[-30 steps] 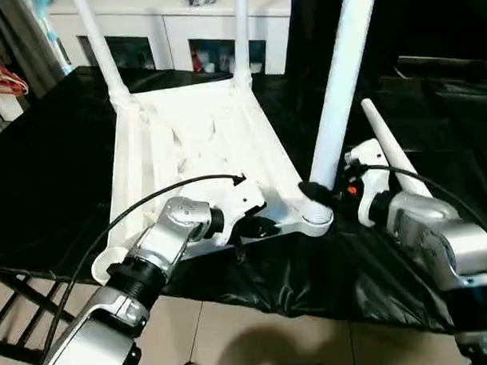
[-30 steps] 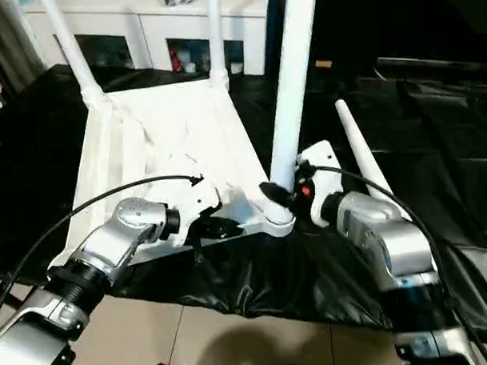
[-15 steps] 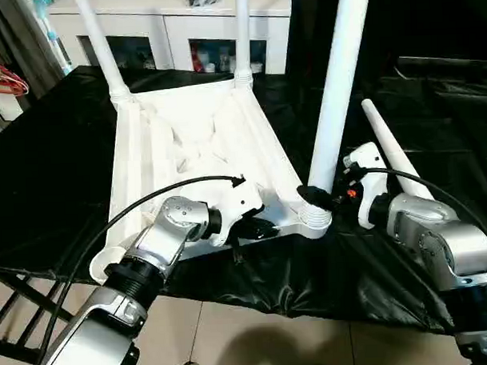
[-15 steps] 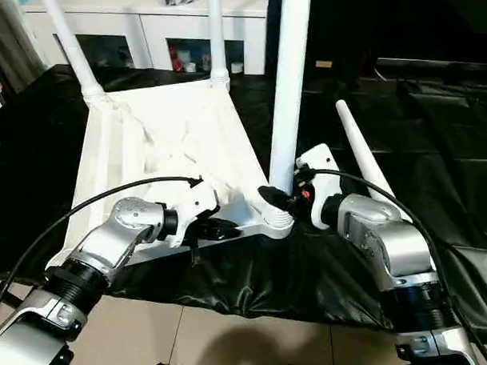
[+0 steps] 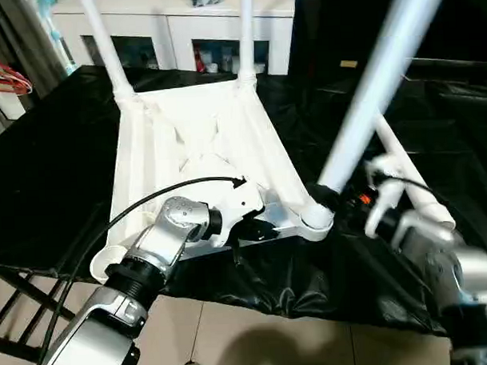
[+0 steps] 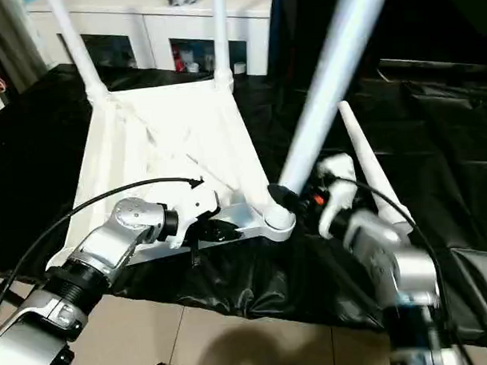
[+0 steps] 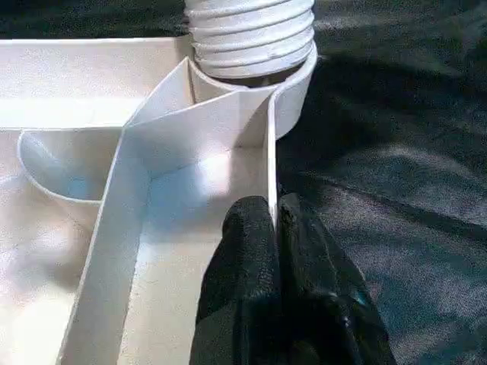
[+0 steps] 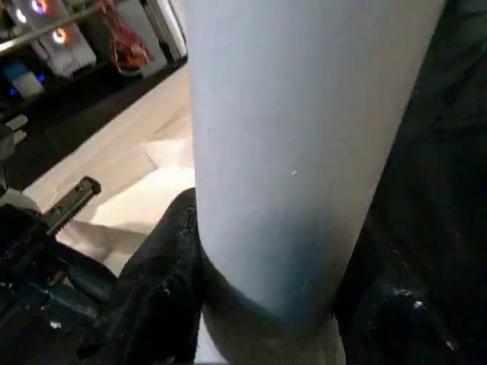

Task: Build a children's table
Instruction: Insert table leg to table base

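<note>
White plastic table top (image 5: 196,144) upside down on black sheet (image 5: 51,173), two far legs (image 5: 102,39) upright in sockets. Left gripper (image 7: 275,228) pinched together on thin rib near corner socket (image 5: 317,220). Right gripper (image 5: 328,197) clamped on third leg (image 5: 376,90), tilted in that socket. Fourth leg (image 6: 363,158) loose just beside.

Tilted leg (image 5: 368,98) blocks right side (black cloth (image 5: 51,181) free).

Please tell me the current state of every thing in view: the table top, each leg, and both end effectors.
Table top: upside down on black sheet.
Two far legs: upright in sockets.
Near leg: tilted, base at corner socket.
Fourth leg: lying loose.
Left end effector: shut on table rib.
Right end effector: gripping near leg.
</note>
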`<state>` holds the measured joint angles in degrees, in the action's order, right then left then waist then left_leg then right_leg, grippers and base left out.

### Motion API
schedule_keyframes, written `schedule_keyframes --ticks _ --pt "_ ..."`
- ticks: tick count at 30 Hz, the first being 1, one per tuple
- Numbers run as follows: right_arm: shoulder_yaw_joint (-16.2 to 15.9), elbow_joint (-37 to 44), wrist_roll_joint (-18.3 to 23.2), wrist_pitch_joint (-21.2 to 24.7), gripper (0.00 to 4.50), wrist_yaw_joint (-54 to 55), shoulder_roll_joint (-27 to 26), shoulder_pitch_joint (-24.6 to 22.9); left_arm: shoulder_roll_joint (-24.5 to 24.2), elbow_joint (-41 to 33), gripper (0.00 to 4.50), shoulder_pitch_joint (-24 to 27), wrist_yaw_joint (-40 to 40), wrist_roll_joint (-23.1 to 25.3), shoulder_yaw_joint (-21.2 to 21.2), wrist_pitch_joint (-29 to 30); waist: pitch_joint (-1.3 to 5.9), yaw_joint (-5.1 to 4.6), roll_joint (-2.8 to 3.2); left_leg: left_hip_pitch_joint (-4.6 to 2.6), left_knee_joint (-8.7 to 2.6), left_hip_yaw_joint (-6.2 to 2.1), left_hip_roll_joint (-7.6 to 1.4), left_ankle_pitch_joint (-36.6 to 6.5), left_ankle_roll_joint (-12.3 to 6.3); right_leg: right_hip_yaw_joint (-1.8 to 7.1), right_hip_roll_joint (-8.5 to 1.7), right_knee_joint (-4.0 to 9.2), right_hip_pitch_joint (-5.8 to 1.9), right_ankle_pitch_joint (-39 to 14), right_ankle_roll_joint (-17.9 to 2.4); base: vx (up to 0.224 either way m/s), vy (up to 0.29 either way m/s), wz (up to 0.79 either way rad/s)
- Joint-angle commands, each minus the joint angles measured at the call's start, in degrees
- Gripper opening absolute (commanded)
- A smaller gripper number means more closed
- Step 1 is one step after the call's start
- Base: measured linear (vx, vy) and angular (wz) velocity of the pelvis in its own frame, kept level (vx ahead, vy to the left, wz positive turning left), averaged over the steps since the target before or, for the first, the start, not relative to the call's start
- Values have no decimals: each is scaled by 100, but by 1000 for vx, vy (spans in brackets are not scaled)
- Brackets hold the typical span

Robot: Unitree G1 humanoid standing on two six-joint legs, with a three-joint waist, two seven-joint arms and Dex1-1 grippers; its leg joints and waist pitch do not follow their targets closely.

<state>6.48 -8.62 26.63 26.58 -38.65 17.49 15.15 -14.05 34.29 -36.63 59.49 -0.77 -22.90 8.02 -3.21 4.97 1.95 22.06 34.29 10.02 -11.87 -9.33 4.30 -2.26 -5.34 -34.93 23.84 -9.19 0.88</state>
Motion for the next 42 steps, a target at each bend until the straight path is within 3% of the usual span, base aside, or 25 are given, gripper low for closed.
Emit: schedule_keyframes --ticks 1,6,14,20,21,23,33,35,42 --pt "-38 -308 -181 7 187 103 -45 -285 38 -8 0 -122 33 -33 63 -117 417 -3 -69 -80 -417 22 -22 -1564 -59 110 -184 477 -280 -1804 -1056 0 0 0" --pt "-59 -111 -267 -286 187 188 -173 -577 56 80 0 -169 -6 8 98 -147 419 -2 -51 -89 -441 9 -32 -1708 -36 111 -177 506 -264 -1956 -963 0 0 0" --pt "-798 383 -1015 -557 186 241 105 -706 93 226 0 -222 -50 105 113 -256 402 -11 -48 -85 -463 1 -16 -1877 10 112 -173 540 -260 -2233 -827 0 0 0" --pt "-1066 406 -1146 -473 186 147 233 -624 96 249 0 -209 -37 129 97 -294 388 -34 -50 -99 -474 -11 -17 -2071 21 106 -173 578 -235 -2541 -729 0 0 0" --pt "-1097 397 -1151 -455 186 120 254 -605 95 256 0 -206 -25 131 91 -304 388 -41 -91 -90 -471 -7 -16 -2072 12 107 -172 585 -236 -2567 -709 0 0 0" --pt "-1188 351 -1190 -434 186 1 322 -546 79 231 0 -178 47 131 60 -333 388 -37 -72 -90 -479 -18 -20 -2093 15 105 -174 587 -230 -2615 -687 0 0 0" --pt "-1435 122 -1098 -685 186 -973 676 -481 -9 133 0 -120 642 22 -40 -601 412 -25 -63 -91 -477 -10 -44 -2053 -47 122 -176 540 -253 -2018 -920 0 0 0" --pt "-1482 129 -995 -767 186 -1362 788 -502 -63 48 0 -94 1003 -80 -90 -629 414 -18 -31 -91 -482 -14 -47 -2066 -52 120 -172 522 -263 -1863 -1013 0 0 0" --pt "-1666 133 -917 -932 186 -2145 1065 -589 -184 108 0 -150 1470 -79 -198 -729 388 -17 -5 -148 -506 -16 -71 -2420 -32 115 -181 556 -243 -2097 -1104 0 0 0"
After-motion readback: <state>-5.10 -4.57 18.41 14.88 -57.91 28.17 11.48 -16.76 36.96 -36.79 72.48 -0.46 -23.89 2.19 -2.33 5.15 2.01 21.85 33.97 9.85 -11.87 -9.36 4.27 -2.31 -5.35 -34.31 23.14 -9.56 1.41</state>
